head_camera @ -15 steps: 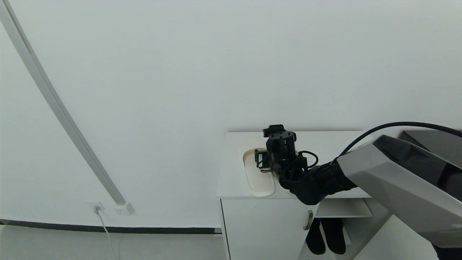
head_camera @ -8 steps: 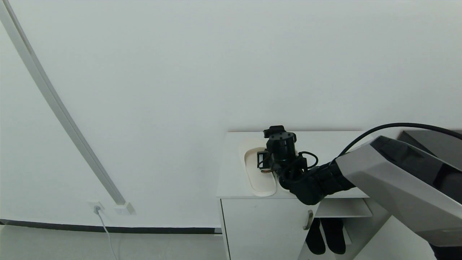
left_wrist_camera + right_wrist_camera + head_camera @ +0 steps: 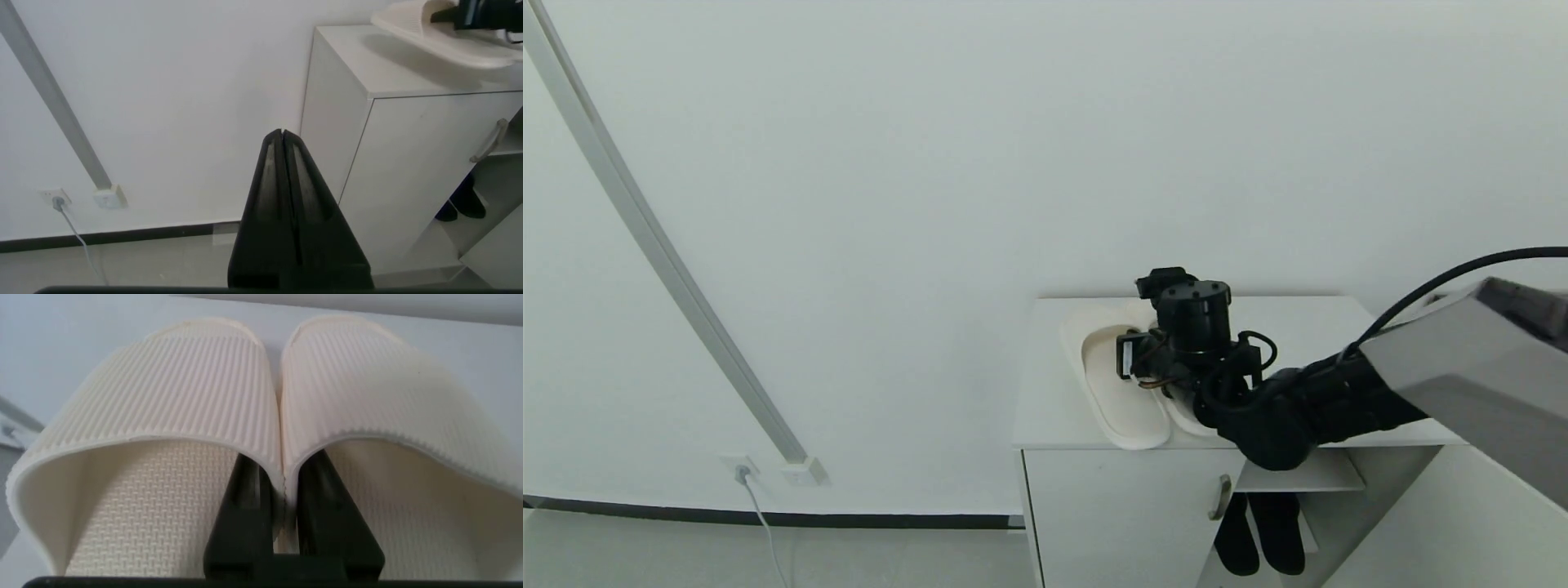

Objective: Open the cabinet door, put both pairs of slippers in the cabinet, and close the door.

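Cream slippers [image 3: 1123, 392] are held side by side just above the left part of the cabinet [image 3: 1119, 506] top in the head view, heels at its front edge. The right end effector [image 3: 1141, 363] is over them, at the straps. Below, the right door [image 3: 1437, 523] is swung open, and black slippers [image 3: 1258, 531] lie inside, under a shelf.

From the left wrist, the left end effector [image 3: 282, 137] has its fingers pressed together on nothing. It is well apart from the cabinet, out beyond the side with the closed door. One cream slipper juts past the top's front edge.

From the right wrist, each finger [image 3: 249, 498] of the right end effector reaches into one slipper from the heel side. The two neighbouring strap walls are pinched between the fingers, toes pointing away toward the wall.
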You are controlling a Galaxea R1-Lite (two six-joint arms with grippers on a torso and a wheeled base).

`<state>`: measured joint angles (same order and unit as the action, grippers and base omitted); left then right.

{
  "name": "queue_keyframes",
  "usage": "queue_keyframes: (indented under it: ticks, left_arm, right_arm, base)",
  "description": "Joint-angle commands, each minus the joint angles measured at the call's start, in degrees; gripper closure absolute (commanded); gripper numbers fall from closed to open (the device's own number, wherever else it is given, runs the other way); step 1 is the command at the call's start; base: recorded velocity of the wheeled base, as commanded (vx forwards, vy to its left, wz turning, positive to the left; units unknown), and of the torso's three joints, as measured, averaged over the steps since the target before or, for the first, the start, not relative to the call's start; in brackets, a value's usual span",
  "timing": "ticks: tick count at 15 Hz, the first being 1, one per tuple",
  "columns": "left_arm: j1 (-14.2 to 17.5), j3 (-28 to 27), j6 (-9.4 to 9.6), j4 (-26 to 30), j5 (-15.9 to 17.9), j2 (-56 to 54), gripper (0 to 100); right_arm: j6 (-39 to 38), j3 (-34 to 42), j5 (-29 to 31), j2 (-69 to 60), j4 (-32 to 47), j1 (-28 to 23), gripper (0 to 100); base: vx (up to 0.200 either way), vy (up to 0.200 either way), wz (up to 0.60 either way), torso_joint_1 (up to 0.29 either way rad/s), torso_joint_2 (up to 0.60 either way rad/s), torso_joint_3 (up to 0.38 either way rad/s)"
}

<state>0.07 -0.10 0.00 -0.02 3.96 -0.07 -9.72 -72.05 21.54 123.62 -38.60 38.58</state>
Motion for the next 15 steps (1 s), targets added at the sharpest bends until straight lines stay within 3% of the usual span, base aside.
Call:
queue_keyframes:
  ticks: [1, 8, 15]
  left_arm:
    - [0.01, 0.01, 0.09, -0.06, -0.01, 0.07, 100]
    - [0.01, 0.01, 0.00, -0.06, -0.09, 0.07, 100]
    - [0.01, 0.01, -0.70, -0.06, -1.85, 0.07, 100]
  right_arm:
    - [-0.04, 12.10, -3.70, -13.23, -0.08, 1.23, 100]
    - [-0.22, 31.79, -7.39, -32.22, 0.54, 5.36, 100]
    - [-0.22, 33.20, -7.48, -31.52, 0.89, 9.14, 100]
  base:
    - [0.000, 0.000, 0.00, 0.000, 0.00, 0.000]
    - [0.000, 0.000, 0.00, 0.000, 0.00, 0.000]
    - [0.000, 0.000, 0.00, 0.000, 0.00, 0.000]
